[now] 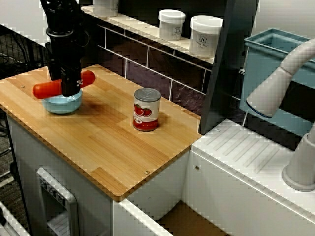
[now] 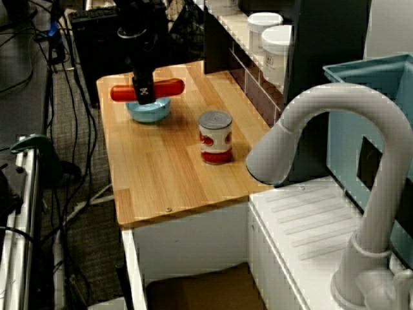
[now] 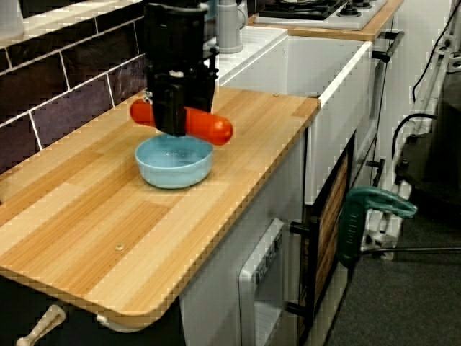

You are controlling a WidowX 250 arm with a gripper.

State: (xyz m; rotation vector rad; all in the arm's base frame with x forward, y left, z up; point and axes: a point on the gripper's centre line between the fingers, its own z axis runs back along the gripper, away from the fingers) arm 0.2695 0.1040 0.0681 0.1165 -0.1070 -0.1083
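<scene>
My gripper [image 1: 71, 87] is clenched around the middle of a red cylinder [image 1: 45, 89], holding it level just over the blue bowl [image 1: 61, 104] on the counter [image 1: 98, 147]. A tomato can [image 1: 146, 109] stands upright, well apart.

Gripper [image 1: 70, 91]: one, black.
Red toy sausage [image 1: 45, 89]: one, clamped crosswise between the fingers.
Light-blue bowl [image 1: 61, 104]: one, directly beneath the fingers.
Tomato can [image 1: 146, 109]: one, upright, well apart from the fingers.
White lidded jars [image 1: 172, 24]: two seen whole, far beyond the fingers; a third white container [image 1: 106, 6] is cut off at the picture's edge.
Grey tap [image 1: 278, 83]: one.
Teal tub [image 1: 275, 49]: one.
</scene>
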